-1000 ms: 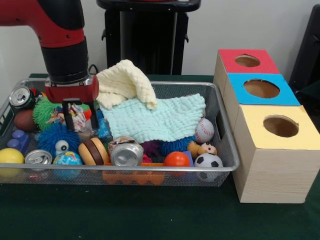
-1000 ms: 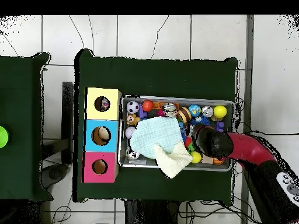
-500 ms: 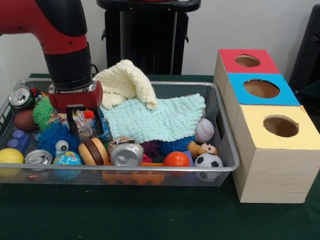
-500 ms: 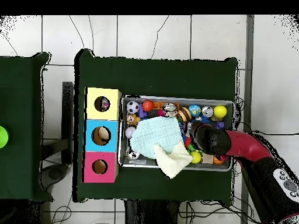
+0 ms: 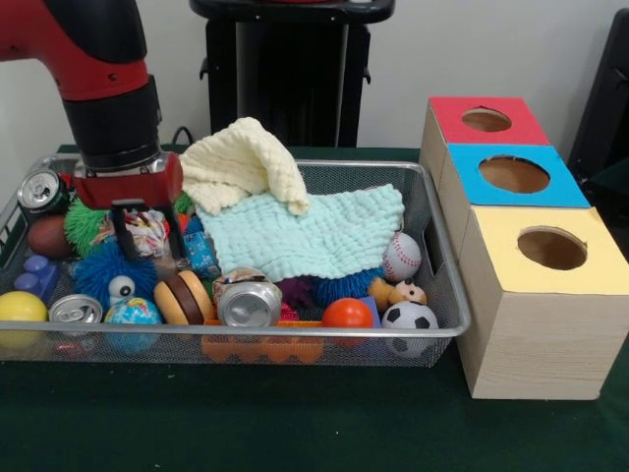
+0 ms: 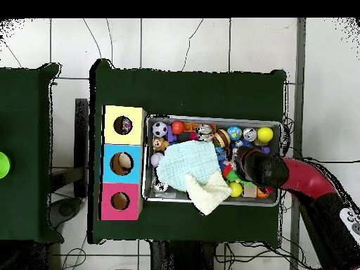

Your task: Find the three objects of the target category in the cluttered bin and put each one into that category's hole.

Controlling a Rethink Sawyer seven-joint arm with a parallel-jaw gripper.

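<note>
Front camera faces the bin (image 5: 432,295) low; overhead looks straight down.

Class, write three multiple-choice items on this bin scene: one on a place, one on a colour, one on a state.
1. Where does the pale yellow knitted cloth lie?
A. on the mint green cloth
B. on the boxes
C. on the dark table

2. Which colour tops the hole box nearest the camera in the front view?
A. red
B. blue
C. yellow

3. How are the fingers of the gripper?
A. pressed together
B. apart, either side of a crumpled multicoloured toy
C. hidden

Answers: 1 A, it overlaps the green cloth's corner. 2 C, the yellow-topped box stands in front. 3 B, both black fingers show.
</note>
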